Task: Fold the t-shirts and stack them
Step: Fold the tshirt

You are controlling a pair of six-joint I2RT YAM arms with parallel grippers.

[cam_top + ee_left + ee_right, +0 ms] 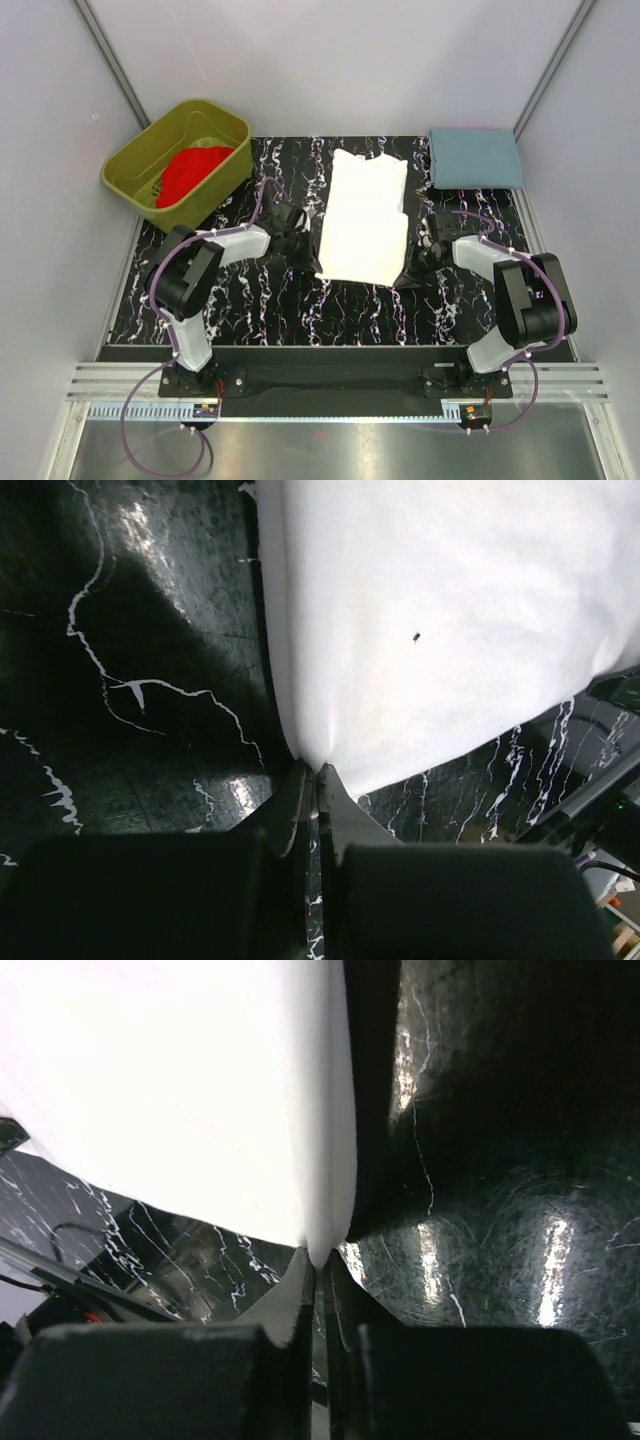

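A white t-shirt (pixel 365 210) lies lengthwise on the black marbled mat, folded into a narrow strip. My left gripper (pixel 316 266) is shut on its near left corner. In the left wrist view the white cloth (pixel 450 630) runs pinched into the gripper (pixel 317 770). At the near right corner sits my right gripper (pixel 405 278), also shut on the cloth. The right wrist view has the shirt's edge (pixel 200 1110) caught between the tips of that gripper (pixel 322 1258). A red t-shirt (pixel 195 170) lies crumpled inside the tub.
An olive-green plastic tub (pixel 130 165) stands at the back left, partly off the mat. A folded grey-blue cloth (pixel 475 158) lies at the back right corner. Grey walls close in the sides and back.
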